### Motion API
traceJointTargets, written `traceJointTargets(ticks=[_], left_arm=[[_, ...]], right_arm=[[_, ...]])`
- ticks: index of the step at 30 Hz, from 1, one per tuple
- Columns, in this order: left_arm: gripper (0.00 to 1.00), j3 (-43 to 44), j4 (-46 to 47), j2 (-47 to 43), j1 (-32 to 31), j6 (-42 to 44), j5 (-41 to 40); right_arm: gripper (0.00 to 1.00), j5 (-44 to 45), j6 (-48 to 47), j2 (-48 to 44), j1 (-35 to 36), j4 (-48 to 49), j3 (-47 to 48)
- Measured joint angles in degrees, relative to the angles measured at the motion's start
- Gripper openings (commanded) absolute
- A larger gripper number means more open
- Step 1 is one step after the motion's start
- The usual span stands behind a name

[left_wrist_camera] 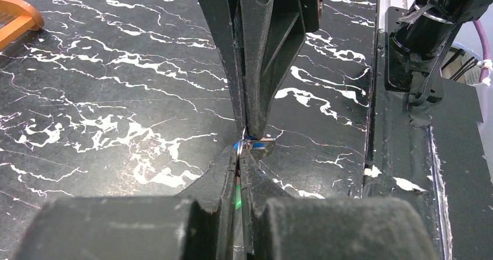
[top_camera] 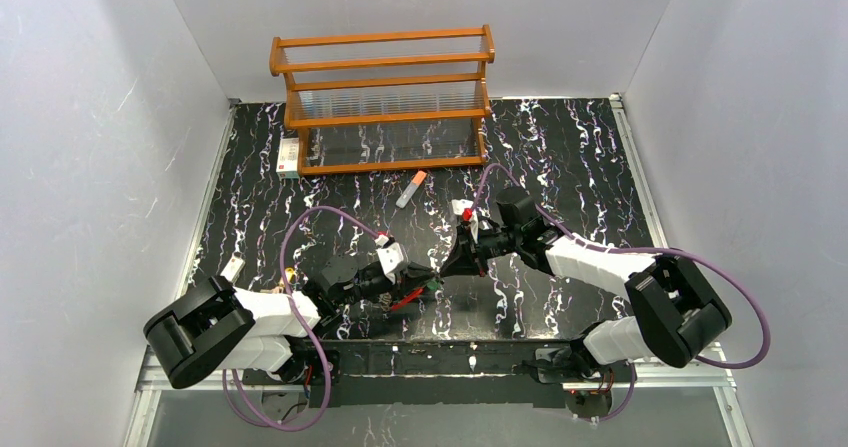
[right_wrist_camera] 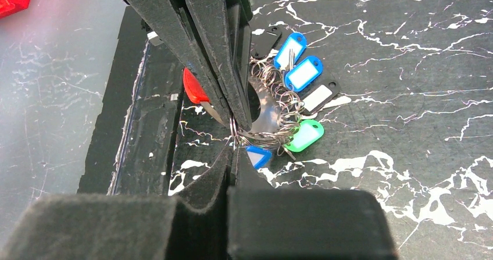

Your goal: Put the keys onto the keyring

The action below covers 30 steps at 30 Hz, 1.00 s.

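the keys cluster just beside the right gripper, its tips pinched together.

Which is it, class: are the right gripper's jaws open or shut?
Shut: on the right gripper, the right wrist view shows the jaws pressed together, no gap.

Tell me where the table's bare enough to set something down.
Widest bare patch: the table right of the wooden rack, behind the right arm. A smaller one lies between the rack and the left arm, under its purple cable. Crowded: the middle, where the arms meet at the keys, and around the orange-capped stick.
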Motion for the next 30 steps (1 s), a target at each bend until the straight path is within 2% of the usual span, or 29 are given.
traceJointTargets(ticks=[13, 30], left_arm=[[0.00, -0.74, -0.13, -1.05, 0.00, -0.46, -0.17], [0.00, -1.27, -1.05, -1.07, -0.15, -0.83, -0.15]], right_arm=[[0.01, -0.04, -0.26, 1.44, 0.00, -0.33, 0.00], [0.01, -3.08, -0.15, 7.72, 0.04, -0.15, 1.25]])
